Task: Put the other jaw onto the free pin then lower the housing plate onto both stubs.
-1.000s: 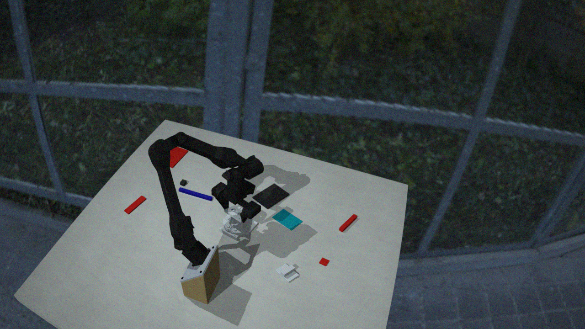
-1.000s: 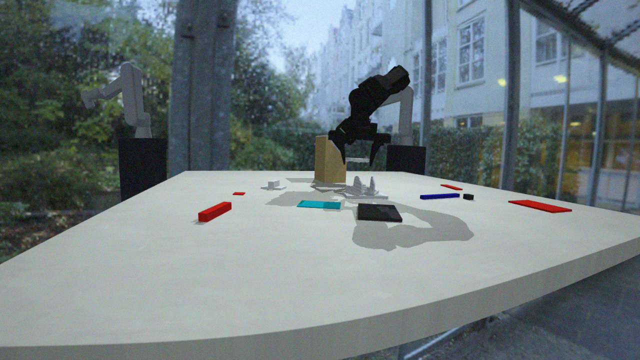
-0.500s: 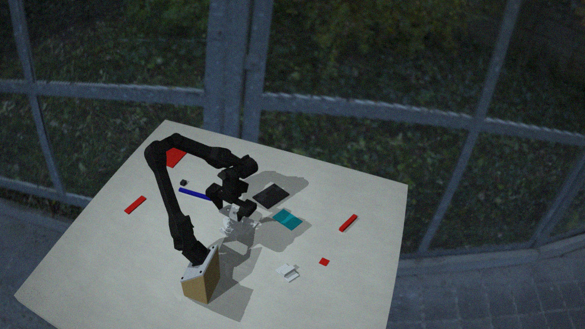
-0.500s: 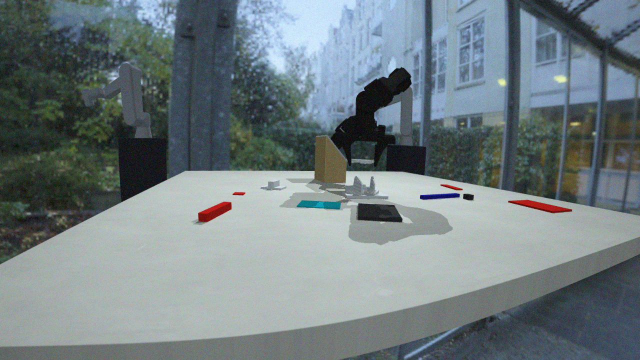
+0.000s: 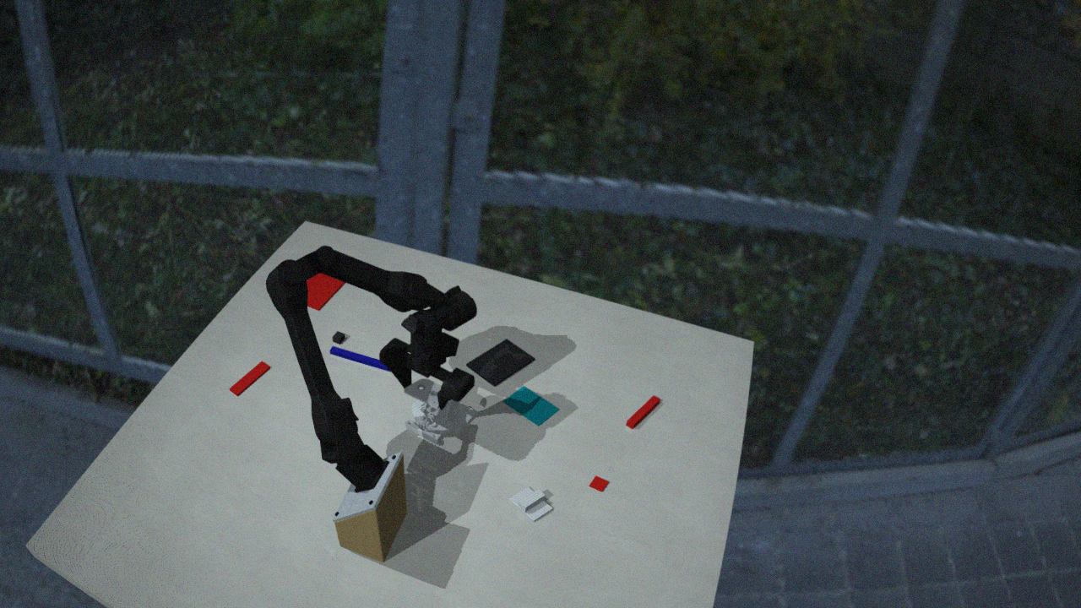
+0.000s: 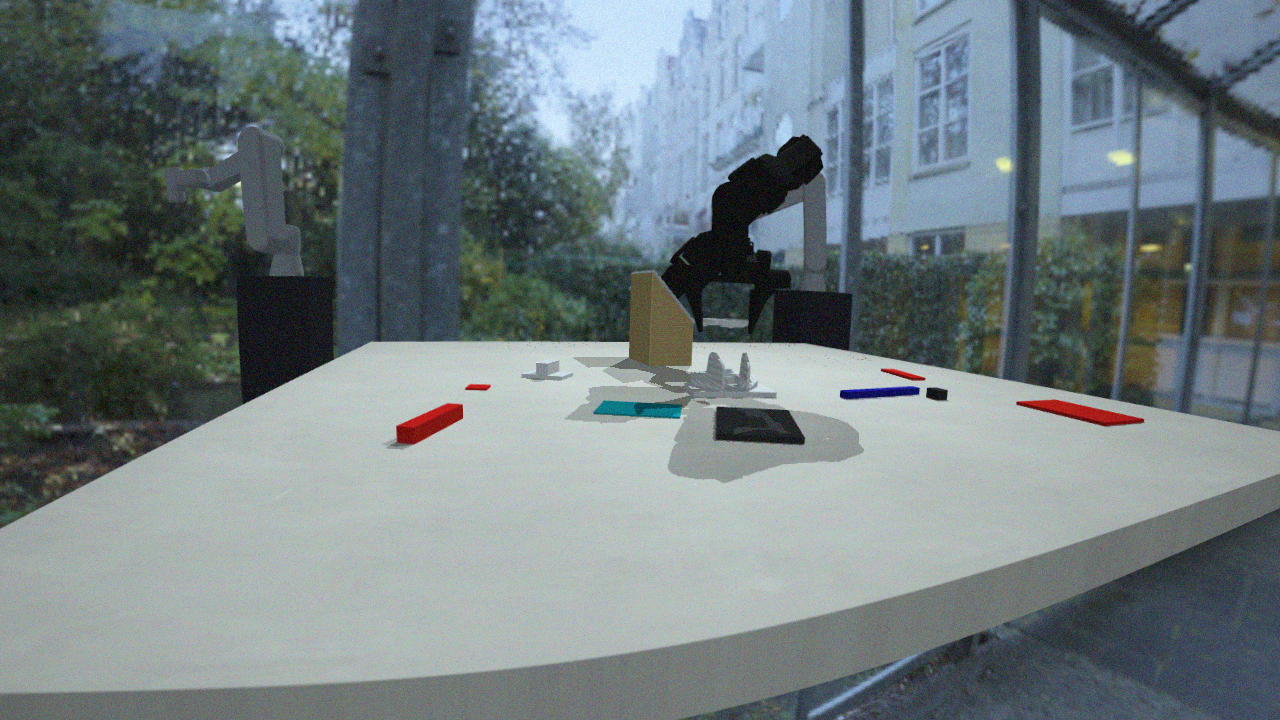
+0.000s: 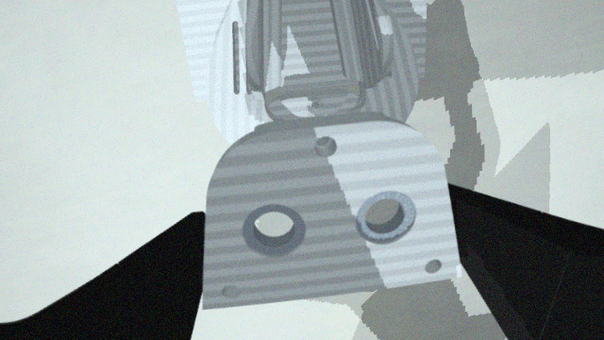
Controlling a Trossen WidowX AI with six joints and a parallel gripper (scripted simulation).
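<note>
My gripper is shut on the light grey housing plate, held by its side edges. The plate has two ringed holes and three small ones. It hangs well above the table in the exterior view. The grey gear base lies on the table below. Its two upright jaws stand side by side with a gap between them. In the wrist view the base lies beyond the plate's rounded edge, partly covered by it. The pins, the stubs and any tooth mesh cannot be made out.
A small white stepped part, a teal plate and a black pad lie around the base. A blue bar, a red bar and other red pieces lie farther off.
</note>
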